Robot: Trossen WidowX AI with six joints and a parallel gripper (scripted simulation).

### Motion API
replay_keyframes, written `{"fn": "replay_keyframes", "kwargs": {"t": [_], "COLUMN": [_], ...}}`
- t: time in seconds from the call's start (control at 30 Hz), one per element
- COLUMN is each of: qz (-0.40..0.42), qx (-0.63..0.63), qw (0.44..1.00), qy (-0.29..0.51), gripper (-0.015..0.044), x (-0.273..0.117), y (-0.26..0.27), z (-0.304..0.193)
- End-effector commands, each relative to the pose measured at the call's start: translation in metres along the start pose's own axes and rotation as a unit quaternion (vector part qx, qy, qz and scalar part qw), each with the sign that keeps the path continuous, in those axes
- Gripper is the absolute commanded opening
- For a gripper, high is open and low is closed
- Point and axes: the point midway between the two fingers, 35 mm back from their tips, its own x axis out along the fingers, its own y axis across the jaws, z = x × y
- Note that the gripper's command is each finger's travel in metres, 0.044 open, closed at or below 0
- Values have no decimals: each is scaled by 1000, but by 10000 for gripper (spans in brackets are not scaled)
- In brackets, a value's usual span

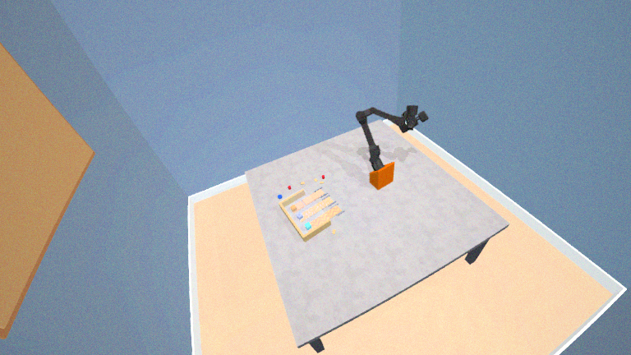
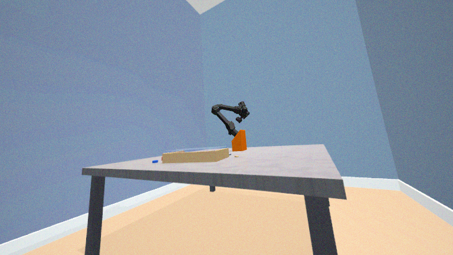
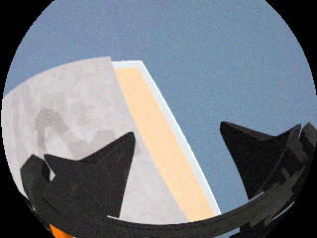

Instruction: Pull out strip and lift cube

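Note:
Three long strips lie side by side in a low wooden tray (image 1: 318, 232) (image 2: 193, 157). At their far-left ends sit an orange-brown cube (image 1: 293, 208), a pale blue cube (image 1: 299, 216) and a cyan cube (image 1: 307, 225). The strips' near ends point toward the arm, with thin dark bars beside them. Labels and any breaks in the strips are too small to tell. In the exterior view the tray wall hides the cubes. My gripper (image 1: 417, 112) (image 3: 178, 131) is open and empty, raised high on the side of the arm base away from the tray.
An orange block (image 1: 381, 177) (image 2: 239, 141) stands at the arm's base. Two small red pieces (image 1: 323, 177) (image 1: 289, 187), a blue piece (image 1: 279, 196) (image 2: 154, 161) and several small yellow bits (image 1: 302, 182) (image 1: 333, 232) (image 2: 236, 156) lie around the tray on the grey table (image 1: 395, 248) (image 2: 284, 162).

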Motion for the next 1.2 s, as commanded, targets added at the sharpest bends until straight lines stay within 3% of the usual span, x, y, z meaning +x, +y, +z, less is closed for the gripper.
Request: {"fn": "replay_keyframes", "kwargs": {"t": [0.0,0.27,0.57,0.87,1.17], "qz": [-5,-231,-484,-695,-840], "qx": [0,28,71,137,208], "qw": [1000,968,851,656,399], "qy": [2,89,190,263,304], "gripper": [400,400,400,400,400], "x": [-2,-87,-220,-362,-475], "y": [-1,-52,-69,-23,85], "z": [-1,-33,-69,-93,-104]}}
